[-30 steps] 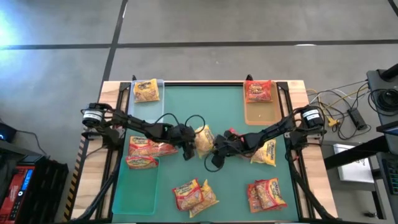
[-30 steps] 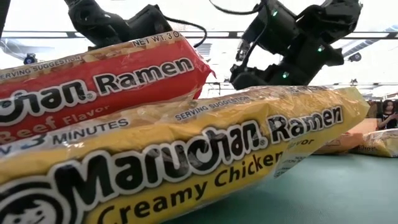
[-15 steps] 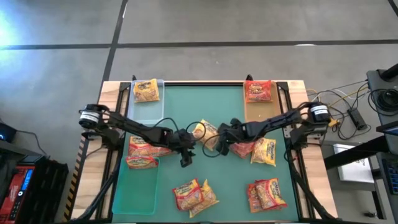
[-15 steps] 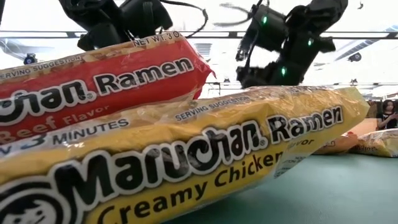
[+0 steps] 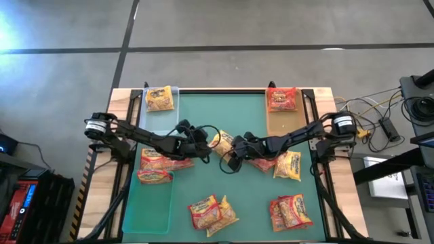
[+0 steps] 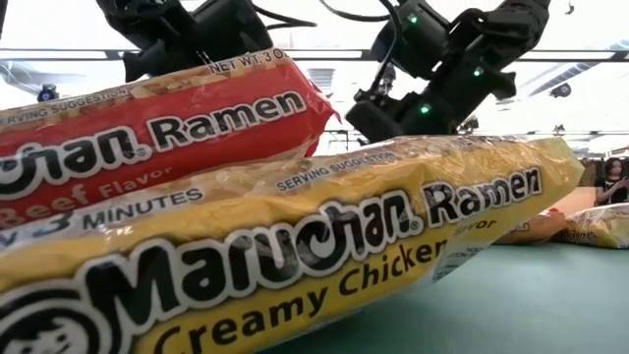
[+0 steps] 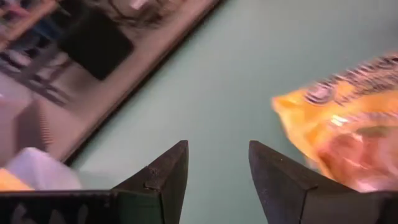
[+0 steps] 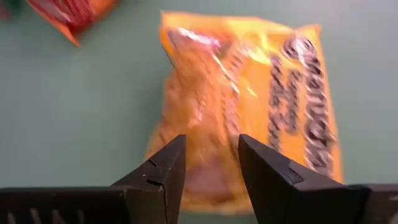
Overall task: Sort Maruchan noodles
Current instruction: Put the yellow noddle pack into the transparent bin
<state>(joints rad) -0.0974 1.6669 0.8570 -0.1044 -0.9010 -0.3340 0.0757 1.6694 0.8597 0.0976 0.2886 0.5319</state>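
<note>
High view: both arms have drawn together over the yellow crinkly plastic ramen packet [image 5: 222,144] mid-worktop; left gripper [image 7: 217,165] and right gripper [image 8: 211,163] hang part-open, empty. Pickup looks imminent.

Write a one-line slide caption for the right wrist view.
The right hand, fingers apart and empty, hangs over a yellow noodle packet lying on the green mat.

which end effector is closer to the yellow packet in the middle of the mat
Right. The right end effector hangs open just over the yellow packet; the left end effector, also open, sits just beside it.
</note>
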